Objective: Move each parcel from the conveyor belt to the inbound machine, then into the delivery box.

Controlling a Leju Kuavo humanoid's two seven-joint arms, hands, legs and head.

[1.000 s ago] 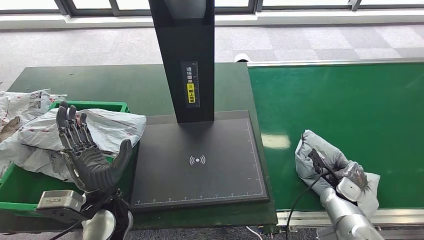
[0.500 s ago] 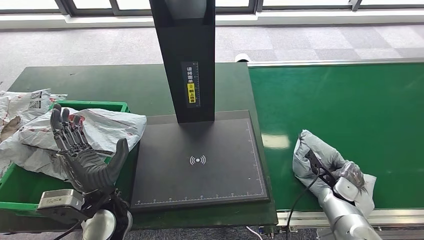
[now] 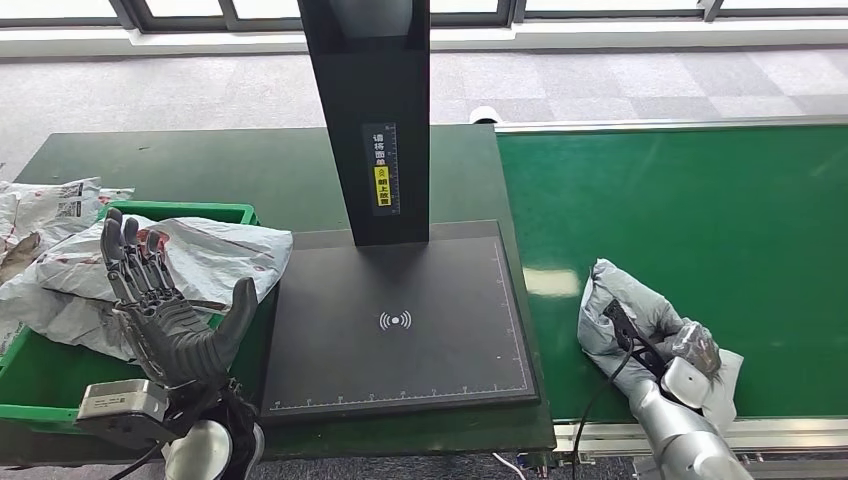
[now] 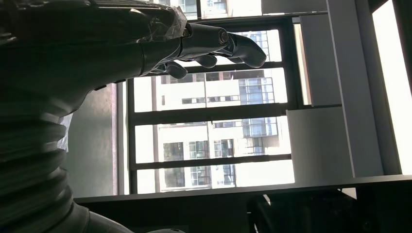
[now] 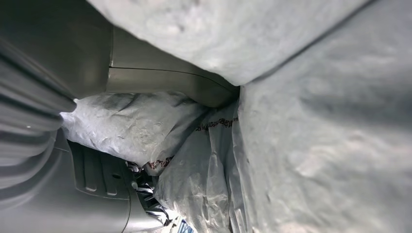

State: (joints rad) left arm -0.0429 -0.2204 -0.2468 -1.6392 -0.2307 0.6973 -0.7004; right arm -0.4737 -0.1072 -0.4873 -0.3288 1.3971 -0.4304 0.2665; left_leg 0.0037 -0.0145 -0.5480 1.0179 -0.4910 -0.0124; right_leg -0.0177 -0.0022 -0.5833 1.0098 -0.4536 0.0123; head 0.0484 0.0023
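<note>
A crumpled grey parcel (image 3: pixel 625 310) lies on the green conveyor belt (image 3: pixel 700 200) near its front edge, and my right hand (image 3: pixel 690 352) grips its near end. In the right wrist view the parcel (image 5: pixel 316 121) wraps closely around my thumb (image 5: pixel 160 80). The inbound machine's black scan plate (image 3: pixel 400 300) sits just left of the belt with nothing on it. My left hand (image 3: pixel 165 310) is raised with its palm up and fingers spread, holding nothing, beside the green delivery box (image 3: pixel 190 211). Against the windows, the left wrist view shows those fingers (image 4: pixel 233 43) extended.
The machine's black column (image 3: pixel 370 110) rises at the back of the plate. White parcels (image 3: pixel 215 255) fill the delivery box and more lie on the table at far left (image 3: pixel 50 205). The belt's metal front rail (image 3: pixel 780 430) runs beside my right arm.
My right hand has dragged the grey parcel a little left along the belt, toward the scan plate. My left hand has barely moved, still spread.
</note>
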